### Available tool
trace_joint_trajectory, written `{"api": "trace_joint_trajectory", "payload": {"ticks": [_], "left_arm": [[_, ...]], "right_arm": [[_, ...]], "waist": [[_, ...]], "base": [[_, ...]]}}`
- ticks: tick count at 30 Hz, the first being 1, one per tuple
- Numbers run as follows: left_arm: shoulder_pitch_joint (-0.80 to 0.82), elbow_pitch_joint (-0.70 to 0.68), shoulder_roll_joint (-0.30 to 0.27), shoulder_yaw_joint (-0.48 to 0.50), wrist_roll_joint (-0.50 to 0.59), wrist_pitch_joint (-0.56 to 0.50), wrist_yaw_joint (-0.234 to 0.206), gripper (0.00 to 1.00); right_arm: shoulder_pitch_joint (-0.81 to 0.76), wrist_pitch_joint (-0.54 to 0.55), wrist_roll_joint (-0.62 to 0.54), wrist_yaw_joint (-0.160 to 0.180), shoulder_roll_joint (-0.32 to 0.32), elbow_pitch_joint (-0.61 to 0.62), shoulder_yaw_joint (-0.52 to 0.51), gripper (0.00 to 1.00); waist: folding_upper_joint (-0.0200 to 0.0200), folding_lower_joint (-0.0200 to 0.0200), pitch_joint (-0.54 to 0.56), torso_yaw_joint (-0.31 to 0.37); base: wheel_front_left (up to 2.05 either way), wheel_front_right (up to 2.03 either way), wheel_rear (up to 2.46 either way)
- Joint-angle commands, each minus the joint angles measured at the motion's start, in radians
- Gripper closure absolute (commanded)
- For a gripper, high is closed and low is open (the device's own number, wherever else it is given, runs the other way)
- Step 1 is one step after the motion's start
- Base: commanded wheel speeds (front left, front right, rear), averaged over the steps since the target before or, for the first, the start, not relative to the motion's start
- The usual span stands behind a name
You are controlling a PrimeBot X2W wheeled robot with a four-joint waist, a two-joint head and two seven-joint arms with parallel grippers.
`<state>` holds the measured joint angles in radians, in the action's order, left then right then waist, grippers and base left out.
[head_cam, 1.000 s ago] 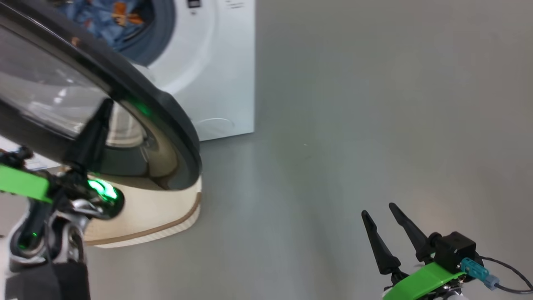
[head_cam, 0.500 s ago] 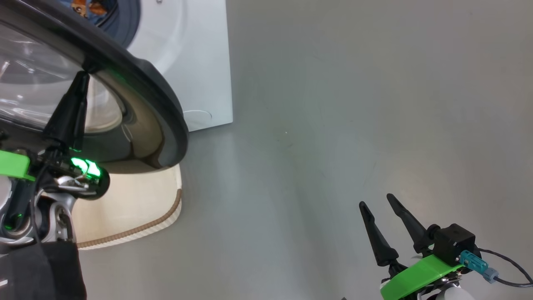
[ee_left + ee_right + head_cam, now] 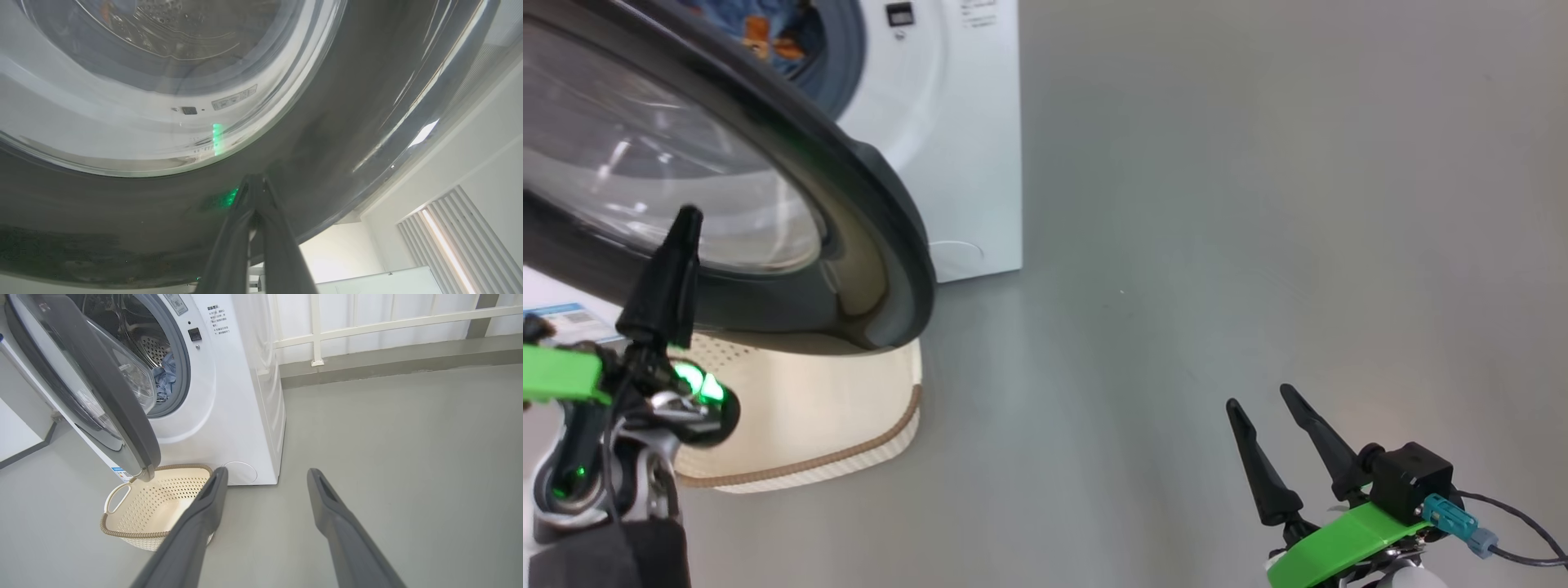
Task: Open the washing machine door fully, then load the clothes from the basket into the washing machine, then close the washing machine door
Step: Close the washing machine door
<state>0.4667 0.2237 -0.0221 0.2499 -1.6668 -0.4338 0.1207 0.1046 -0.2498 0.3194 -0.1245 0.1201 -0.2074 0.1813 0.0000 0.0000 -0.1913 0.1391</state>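
We see soft, even light. Glare streaks the washing machine door (image 3: 367, 102) toward two o'clock, green light glows beside the left tool (image 3: 255, 179), and wrist-view edges bend.

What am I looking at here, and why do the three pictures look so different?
This is a wheeled robot with two arms, doing laundry. One picture looks down from a camera on its head. The other two come from cameras on its wrists, each looking along that arm's two-fingered end effector. The left end effector is shut and holds nothing, and its tips are at the black rim of the open washing machine door. The right end effector is open and empty above the grey floor. The washing machine has blue clothes inside. The cream basket stands on the floor in front of it, under the door, and what shows of it looks empty.
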Motion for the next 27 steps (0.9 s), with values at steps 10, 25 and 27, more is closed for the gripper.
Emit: {"api": "trace_joint_trajectory", "payload": {"ticks": [10,25,27], "left_arm": [[-0.092,-0.033,-0.028,0.031,0.071,0.143,0.01,1.0],[-0.23,-0.063,-0.028,0.023,0.133,0.284,0.01,1.0],[-0.246,-0.067,-0.028,0.023,0.134,0.299,0.01,1.0]], "right_arm": [[-0.014,-0.012,0.004,-0.006,-0.001,0.014,0.025,0.0],[-0.044,-0.012,-0.012,-0.006,-0.007,0.014,0.023,0.0],[-0.048,-0.012,-0.012,-0.006,-0.008,0.012,0.022,0.0]], "waist": [[0.0,0.0,0.068,-0.052],[0.0,0.0,0.147,-0.072],[0.0,0.0,0.156,-0.074]], "base": [[0.0,0.0,0.0],[0.0,0.0,0.0],[0.0,0.0,0.0]]}}
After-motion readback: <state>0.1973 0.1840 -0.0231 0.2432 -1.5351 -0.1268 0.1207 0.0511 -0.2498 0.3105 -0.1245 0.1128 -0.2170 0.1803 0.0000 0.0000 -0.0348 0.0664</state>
